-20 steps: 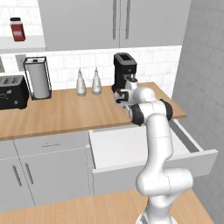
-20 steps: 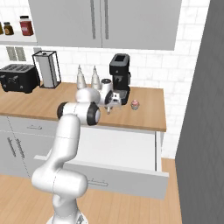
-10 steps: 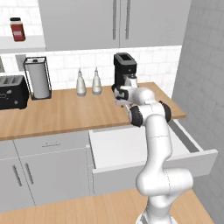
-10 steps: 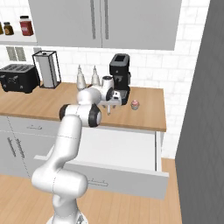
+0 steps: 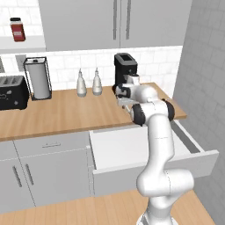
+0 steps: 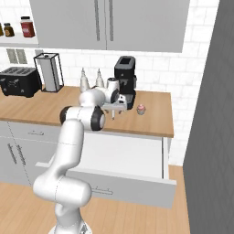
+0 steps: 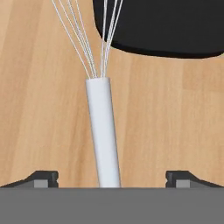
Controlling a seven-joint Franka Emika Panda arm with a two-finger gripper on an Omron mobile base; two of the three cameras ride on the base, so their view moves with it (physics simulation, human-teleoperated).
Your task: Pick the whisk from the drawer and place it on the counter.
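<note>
At the far left of the surface (image 5: 66, 114) a black toaster (image 5: 12, 92) is seen, and just right of it a metal towel holder (image 5: 38, 78). A red jar (image 5: 17, 29) is carried on the shelf above them. Two pale bottles (image 5: 87, 82) stand side by side at the back of the surface, beneath grey wall cabinets (image 5: 114, 22).

Right of the bottles a black coffee machine (image 5: 125, 70) is set against the tiled wall. The arm (image 5: 156, 145) rises from the floor in front of the open drawer (image 5: 127, 149), is bent at a dark elbow above the drawer's back edge, and is reached forward and leftward over the surface, so that the hand is held low in front of the coffee machine. The jaws (image 6: 112, 111) are pointed downward at the wood.

In the hand view the whisk (image 7: 103, 127) is seen lying on the surface, its pale handle running up the middle of the picture and its wire loops spread toward the coffee machine's dark base (image 7: 166, 26). The two dark fingertips (image 7: 41, 178) are set wide apart, one on each side of the handle, with bare wood between each tip and the handle; the whisk is released and not gripped.

The drawer is pulled out under the surface's edge, its white inside shown. Further right on the surface a small pink cupcake (image 6: 141, 109) stands, near the coffee machine and apart from the jaws.
</note>
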